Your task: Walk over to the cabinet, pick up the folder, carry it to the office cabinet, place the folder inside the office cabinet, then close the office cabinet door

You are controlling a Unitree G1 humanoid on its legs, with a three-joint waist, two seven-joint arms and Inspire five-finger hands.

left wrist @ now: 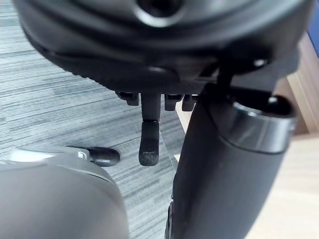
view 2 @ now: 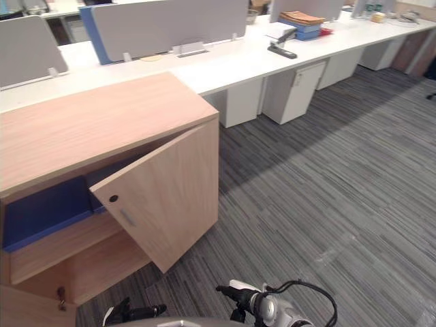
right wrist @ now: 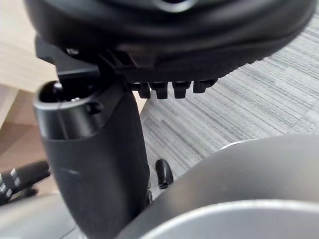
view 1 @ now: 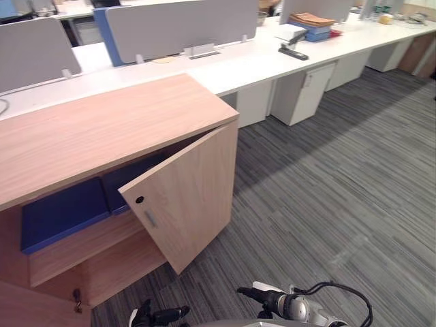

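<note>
1. Blue folder [view 1: 65,212] lies flat on the upper shelf inside the office cabinet [view 1: 102,129], in the left part of the opening. Neither hand touches it.
2. Just beside it on the right, a second blue piece [view 1: 129,178] shows on the same shelf. The door hides its right end, so I cannot tell if it is another folder.
3. The door [view 1: 187,197] of light wood stands about half open. It is hinged at the cabinet's right corner and its free edge is swung out toward the robot. It carries a small dark round lock [view 1: 139,199] and, under that, a short metal handle [view 1: 150,219].
4. The left hand [view 1: 163,315] shows at the bottom edge of the head views, low above the grey striped carpet [view 1: 340,191] and well apart from the door. Its fingers are stretched out and hold nothing.
5. The right hand [view 1: 266,298] is near it, a little further right. Its fingers are also stretched and point toward the left hand — it is empty, with a white cover on the hand.
6. Behind the cabinet runs a long white desk [view 1: 238,65] with grey partition screens [view 1: 180,27]. On it lie a black stapler [view 1: 293,51] and a stack of folders [view 1: 312,24] — brown on top of blue.
7. Under the desk stands a white drawer unit [view 1: 303,92].
</note>
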